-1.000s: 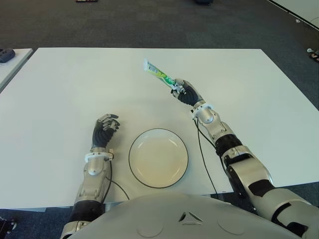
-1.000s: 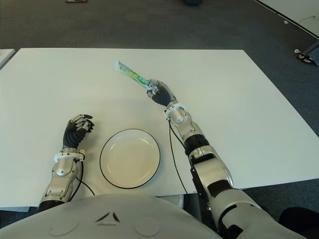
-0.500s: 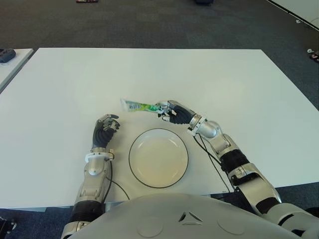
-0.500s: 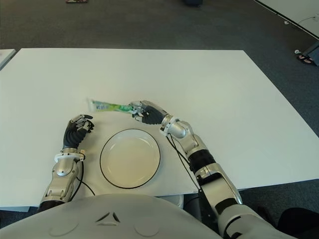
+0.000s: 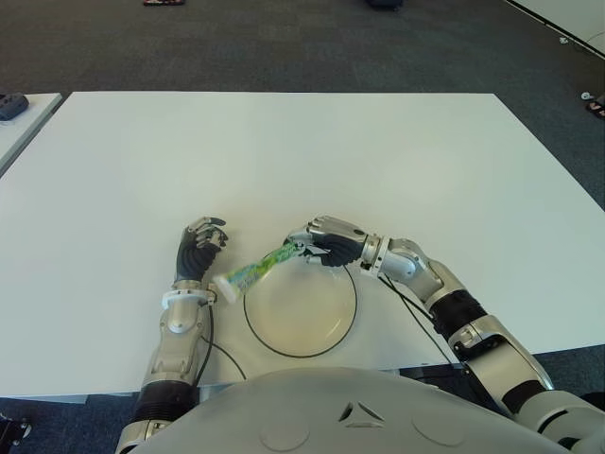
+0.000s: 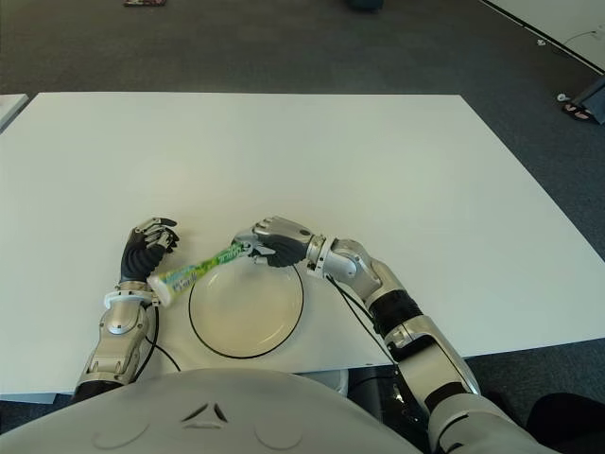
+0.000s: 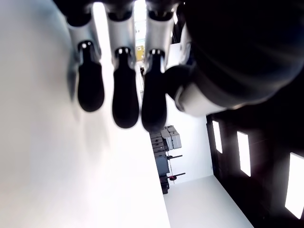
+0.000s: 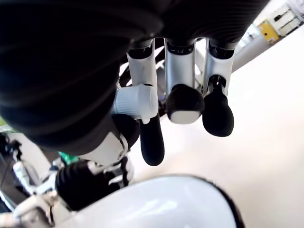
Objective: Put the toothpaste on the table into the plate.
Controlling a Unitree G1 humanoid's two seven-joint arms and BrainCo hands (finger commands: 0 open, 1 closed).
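A green and white toothpaste tube (image 5: 253, 270) slants down to the left, with my right hand (image 5: 326, 248) shut on its cap end. In the right wrist view its white cap (image 8: 137, 101) sits pinched between thumb and fingers. The tube's flat end points toward my left hand (image 5: 198, 248) and reaches past the left rim of the white, dark-rimmed plate (image 5: 304, 320). My right hand is over the plate's far rim. I cannot tell whether the tube touches the plate. The left hand shows left of the plate, fingers relaxed and holding nothing.
The white table (image 5: 284, 151) stretches wide behind and to both sides of the plate. A second table corner with a dark object (image 5: 11, 102) shows at far left. Dark carpet (image 5: 284, 38) lies beyond the table's far edge.
My right hand has carried the toothpaste from the far middle of the table back toward me to the plate's far rim. The tube swung round to point down-left. The left hand has not moved.
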